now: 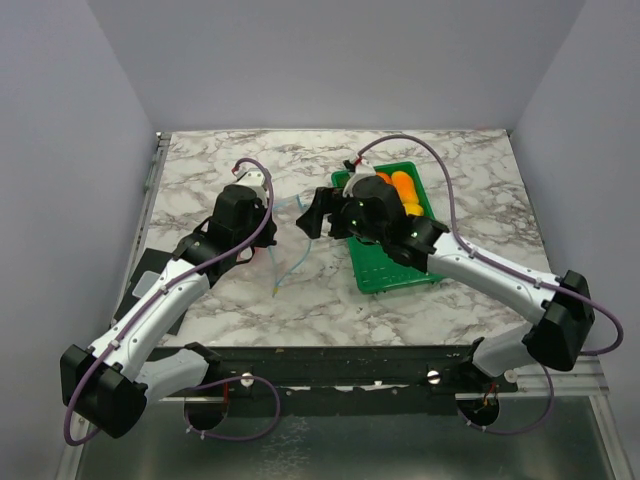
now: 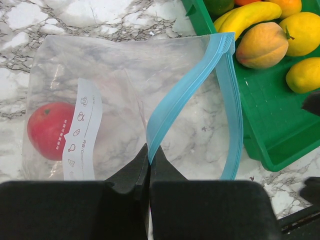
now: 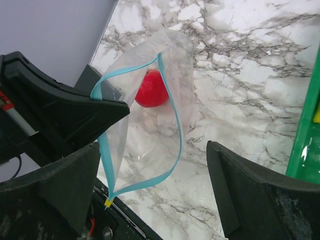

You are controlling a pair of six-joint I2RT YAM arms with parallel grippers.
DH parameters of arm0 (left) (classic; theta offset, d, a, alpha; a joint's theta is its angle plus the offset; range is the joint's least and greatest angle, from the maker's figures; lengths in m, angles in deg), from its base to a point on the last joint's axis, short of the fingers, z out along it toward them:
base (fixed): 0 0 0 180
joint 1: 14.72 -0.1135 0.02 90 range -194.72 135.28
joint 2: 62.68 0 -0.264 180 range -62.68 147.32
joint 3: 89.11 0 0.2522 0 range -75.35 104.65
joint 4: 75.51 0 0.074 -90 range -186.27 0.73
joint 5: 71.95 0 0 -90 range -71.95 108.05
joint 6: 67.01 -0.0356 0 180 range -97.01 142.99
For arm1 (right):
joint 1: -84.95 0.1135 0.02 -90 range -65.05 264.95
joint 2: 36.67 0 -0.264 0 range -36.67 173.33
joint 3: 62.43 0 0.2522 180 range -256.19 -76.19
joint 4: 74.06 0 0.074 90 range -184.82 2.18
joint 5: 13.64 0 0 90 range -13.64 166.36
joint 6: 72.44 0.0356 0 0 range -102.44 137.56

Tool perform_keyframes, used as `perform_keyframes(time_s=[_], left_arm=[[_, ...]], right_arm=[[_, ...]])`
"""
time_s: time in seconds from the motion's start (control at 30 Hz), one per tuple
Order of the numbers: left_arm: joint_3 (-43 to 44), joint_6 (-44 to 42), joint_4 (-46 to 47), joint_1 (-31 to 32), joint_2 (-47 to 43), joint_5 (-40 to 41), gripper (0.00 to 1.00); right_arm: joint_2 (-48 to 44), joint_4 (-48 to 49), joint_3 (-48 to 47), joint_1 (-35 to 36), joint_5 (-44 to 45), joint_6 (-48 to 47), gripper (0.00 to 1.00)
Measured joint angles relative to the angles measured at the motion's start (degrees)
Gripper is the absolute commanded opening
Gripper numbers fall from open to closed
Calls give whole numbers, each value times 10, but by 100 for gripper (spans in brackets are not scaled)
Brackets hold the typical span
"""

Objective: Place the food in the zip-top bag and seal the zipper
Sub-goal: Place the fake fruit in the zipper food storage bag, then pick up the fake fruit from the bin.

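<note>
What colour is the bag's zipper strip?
The thin zipper strip is light blue; left wrist view shows it best.

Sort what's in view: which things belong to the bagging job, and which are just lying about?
Job: zip-top bag; its blue zipper, pinched by the left end effector; red fruit inside it; banana, peach-coloured fruit and lemons, not yet bagged.
Just about: green tray holding the fruit; marble table.

walls (image 1: 330, 60): plain pale grey | table (image 1: 330, 312): white-grey marble top | near edge: black rail (image 1: 350, 362)
</note>
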Motion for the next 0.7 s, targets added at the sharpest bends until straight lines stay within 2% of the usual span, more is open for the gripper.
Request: perform_keyframes(time_s=[0.27, 0.47, 0.63, 0.7], left_arm=[[0, 0, 0, 0, 0, 4, 0], [0, 0, 0, 0, 0, 6, 0], [-1, 0, 0, 0, -2, 7, 0], [-1, 0, 0, 0, -3, 9, 0]], right_arm=[[-76, -55, 22, 0, 97, -10, 89], [-91, -115, 35, 0, 187, -10, 89], [-91, -155, 43, -6, 254, -1, 94], [-90, -164, 50, -12, 266, 6, 99]])
